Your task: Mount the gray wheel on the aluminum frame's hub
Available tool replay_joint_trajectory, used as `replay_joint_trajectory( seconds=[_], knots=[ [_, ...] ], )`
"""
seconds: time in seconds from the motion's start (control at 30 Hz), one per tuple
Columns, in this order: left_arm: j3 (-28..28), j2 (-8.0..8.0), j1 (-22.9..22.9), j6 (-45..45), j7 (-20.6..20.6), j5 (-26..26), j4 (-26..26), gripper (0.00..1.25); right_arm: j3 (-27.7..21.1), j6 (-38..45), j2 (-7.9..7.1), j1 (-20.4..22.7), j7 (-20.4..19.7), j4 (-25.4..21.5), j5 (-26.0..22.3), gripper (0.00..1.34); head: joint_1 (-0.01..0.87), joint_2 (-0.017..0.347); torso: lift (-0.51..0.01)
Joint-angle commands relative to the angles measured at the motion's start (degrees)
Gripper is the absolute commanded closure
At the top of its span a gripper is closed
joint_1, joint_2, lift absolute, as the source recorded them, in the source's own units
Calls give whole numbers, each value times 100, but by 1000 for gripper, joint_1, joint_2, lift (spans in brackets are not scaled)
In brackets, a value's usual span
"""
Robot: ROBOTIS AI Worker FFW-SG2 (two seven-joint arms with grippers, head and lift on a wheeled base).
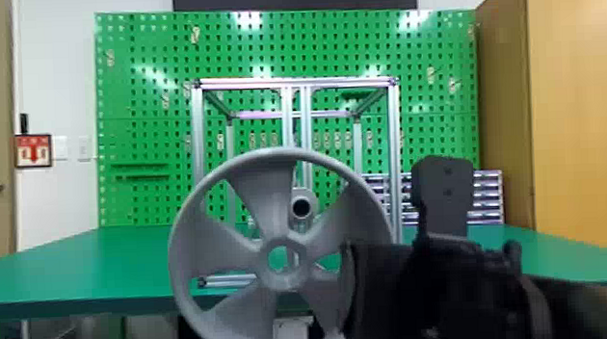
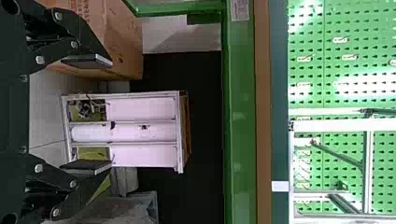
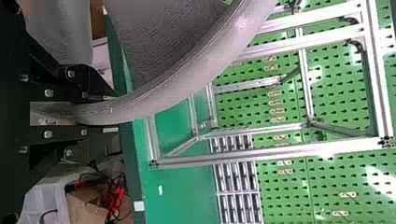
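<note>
- The gray wheel (image 1: 264,260) stands upright in front of the aluminum frame (image 1: 294,81), its open face toward the head camera; its axle line seems to run roughly front to back.
- The frame's hub (image 1: 300,196) shows between two spokes. In the head view, the wheel's center hole (image 1: 278,259) lies below it and slightly left, so the coming move likely needs a lift and a small shift right before pushing inward.
- The right gripper (image 3: 112,112) is clenched on the wheel's rim, on the side toward the frame's right. It is the arm to do this.
- The left gripper (image 2: 111,114) is empty, fingers parted, to the left of the frame and lower, facing a white shelf unit (image 2: 180,135) under the table.
- A spoke beside the hub could hide or bump it if the wheel goes in off-center.
- The green table (image 1: 127,264) carries the frame; drawers (image 1: 484,194) sit to its right, the green pegboard (image 1: 146,104) behind.
</note>
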Motion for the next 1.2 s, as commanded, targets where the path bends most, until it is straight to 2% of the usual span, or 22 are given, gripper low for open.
replay_joint_trajectory(
  seconds=[0.0,0.2,0.4,0.73,0.9,1.17],
  knots=[
    [-58,42,-18,38,0,-11,-1,487,-18,63,22,-305,-189,215,-234,1154,-5,6,-499],
    [-84,77,-18,64,0,-11,-1,487,43,-69,22,-595,-541,346,-234,1154,-5,6,-499],
    [-93,112,-10,91,0,-11,-9,487,105,-271,22,-762,-708,461,-58,1154,-5,6,-499],
    [-93,147,8,126,0,-11,-27,487,386,-552,22,-920,-743,759,-23,1156,-5,6,-499],
    [-119,156,-1,126,0,-28,-45,487,316,-579,22,-999,-743,953,-181,1157,-5,6,-499],
    [-119,165,8,179,0,-99,-89,487,228,-587,22,-999,-743,962,-234,1157,-5,6,-499]
  ],
)
